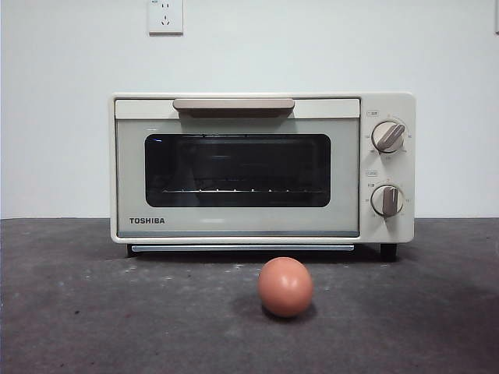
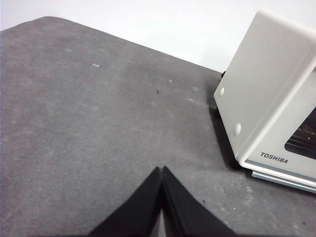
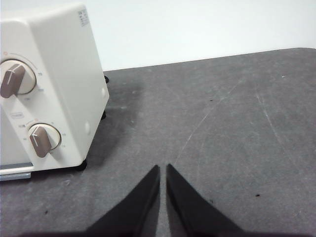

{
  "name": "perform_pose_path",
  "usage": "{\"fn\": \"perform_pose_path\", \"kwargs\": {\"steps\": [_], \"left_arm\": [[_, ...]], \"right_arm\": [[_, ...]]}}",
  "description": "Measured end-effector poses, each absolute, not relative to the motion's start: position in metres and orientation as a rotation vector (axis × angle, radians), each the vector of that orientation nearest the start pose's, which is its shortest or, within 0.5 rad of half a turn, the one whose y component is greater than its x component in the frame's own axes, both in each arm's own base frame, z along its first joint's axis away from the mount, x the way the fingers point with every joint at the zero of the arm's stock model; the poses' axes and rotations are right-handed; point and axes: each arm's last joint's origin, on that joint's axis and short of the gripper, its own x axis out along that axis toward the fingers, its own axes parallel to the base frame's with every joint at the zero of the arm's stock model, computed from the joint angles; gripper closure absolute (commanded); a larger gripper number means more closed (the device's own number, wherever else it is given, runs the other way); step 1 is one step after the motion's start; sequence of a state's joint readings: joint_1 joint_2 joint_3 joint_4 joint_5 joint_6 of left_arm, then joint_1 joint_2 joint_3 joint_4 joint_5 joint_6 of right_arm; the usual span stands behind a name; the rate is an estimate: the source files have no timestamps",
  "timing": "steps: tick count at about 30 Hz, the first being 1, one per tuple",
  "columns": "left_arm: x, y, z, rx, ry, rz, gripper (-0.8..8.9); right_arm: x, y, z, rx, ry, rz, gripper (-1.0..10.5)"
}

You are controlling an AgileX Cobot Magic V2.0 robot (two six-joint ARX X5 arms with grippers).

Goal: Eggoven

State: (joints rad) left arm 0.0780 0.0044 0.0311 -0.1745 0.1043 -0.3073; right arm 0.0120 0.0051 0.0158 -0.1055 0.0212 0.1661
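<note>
**Risk Notes: Egg and Closed Oven, Both Arms Waiting**

White wall and a dark grey table (image 1: 93,312) make up the scene; a wall socket (image 1: 165,15) sits at the upper left of the front frame.

**Position of parts.** The toaster oven (image 1: 238,175) stands centred in the front frame, door closed, with its handle (image 1: 234,104) along the upper edge of the door and two dials (image 1: 387,136) at the right. The egg (image 1: 285,287) rests on the table in the lower centre of the frame, just in front of the door and apart from it.

**My fingers.** My left gripper (image 2: 162,170) is pressed closed on nothing, above bare table, with the oven's side panel (image 2: 261,84) at the right of that frame. My right gripper (image 3: 163,168) is all but closed, a thin slit showing, also empty; the dial side of the oven is at the left of that frame. Neither wrist view shows the egg.

**Hazards, as I judge them.**
1. The egg is round and smooth. A glancing touch from one finger would probably roll it across the table.
2. Excess clamping force may crack the shell.
3. The door appears to swing down toward the egg. Opening it first may strike the egg.
4. Pulling the handle hard may drag the light oven forward.
</note>
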Motion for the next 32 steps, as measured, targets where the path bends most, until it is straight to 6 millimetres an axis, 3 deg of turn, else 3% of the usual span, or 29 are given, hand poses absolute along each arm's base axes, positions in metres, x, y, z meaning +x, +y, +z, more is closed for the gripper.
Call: {"fn": "perform_pose_path", "kwargs": {"steps": [6, 10, 16, 23, 32], "left_arm": [[0.093, 0.002, 0.158, -0.403, 0.182, -0.059, 8.06], [0.089, 0.001, 0.166, -0.438, 0.252, -0.085, 8.06], [0.083, -0.003, 0.211, -0.446, 0.237, -0.197, 8.06], [0.089, -0.007, 0.25, -0.433, 0.415, -0.35, 8.06], [0.086, -0.015, 0.287, -0.304, 0.649, -0.548, 8.06]], "right_arm": [[0.095, 0.002, 0.161, 0.241, 0.126, 0.017, 9.4], [0.088, 0.002, 0.185, 0.286, 0.104, 0.042, 9.4], [0.079, 0.004, 0.227, 0.318, 0.143, 0.112, 9.4], [0.078, 0.01, 0.27, 0.331, 0.336, 0.27, 9.4], [0.087, 0.021, 0.296, 0.3, 0.682, 0.539, 9.4]]}}
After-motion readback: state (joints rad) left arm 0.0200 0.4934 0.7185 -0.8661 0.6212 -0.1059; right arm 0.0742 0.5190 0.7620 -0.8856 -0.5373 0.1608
